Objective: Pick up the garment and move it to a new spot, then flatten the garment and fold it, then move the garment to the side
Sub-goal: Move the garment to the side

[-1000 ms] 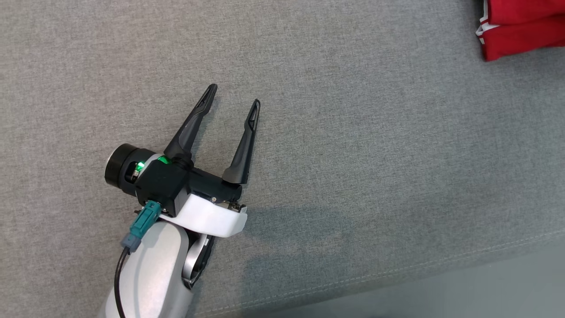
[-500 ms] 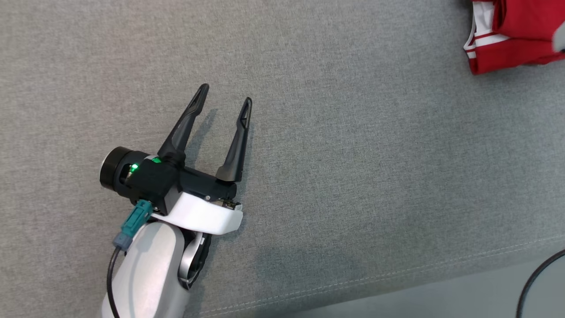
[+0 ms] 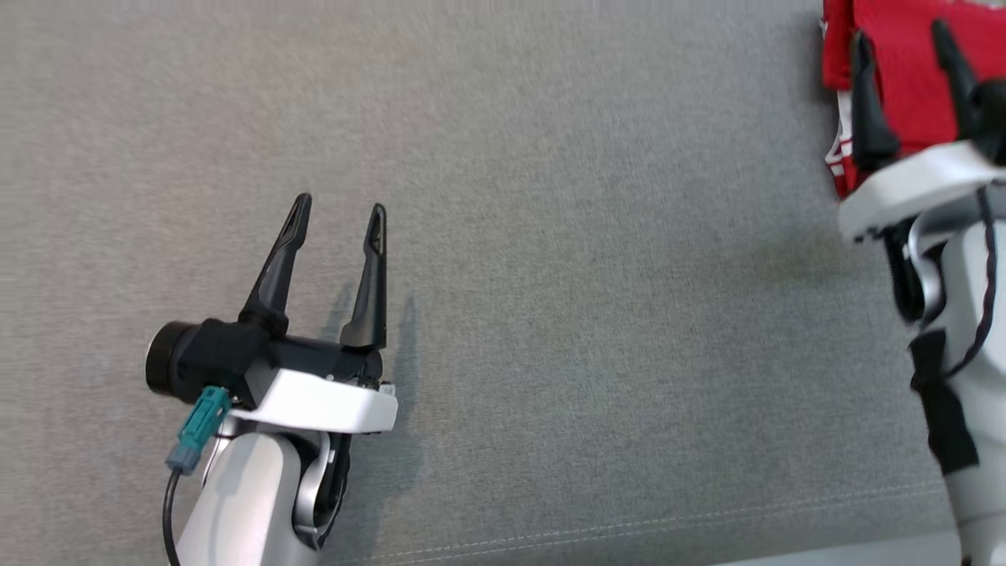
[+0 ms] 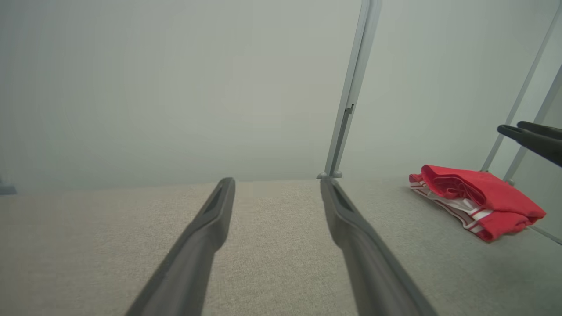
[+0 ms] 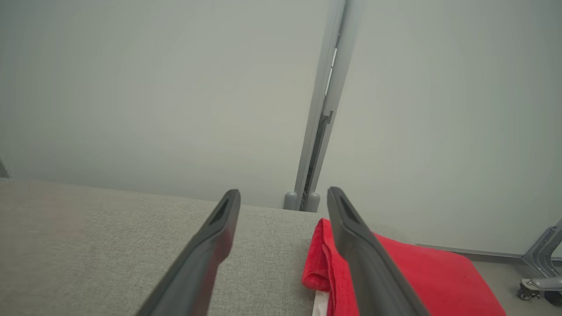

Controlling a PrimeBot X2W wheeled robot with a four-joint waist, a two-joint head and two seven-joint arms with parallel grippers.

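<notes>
Lower left: left gripper (image 3: 340, 206), fingers spread, over grey fabric surface (image 3: 589, 275). Upper right: right gripper (image 3: 900, 33), fingers spread, over red garment (image 3: 896, 82).

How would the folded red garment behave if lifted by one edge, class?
Probably floppy: the red garment lies in soft creased layers, so it would likely sag and unfold. Likely light; the woven grey surface may resist sliding.

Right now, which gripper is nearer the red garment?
Right. The right gripper hovers open well above the folded red garment; the left gripper, also open, sits well off to its left over the bare grey surface.
</notes>
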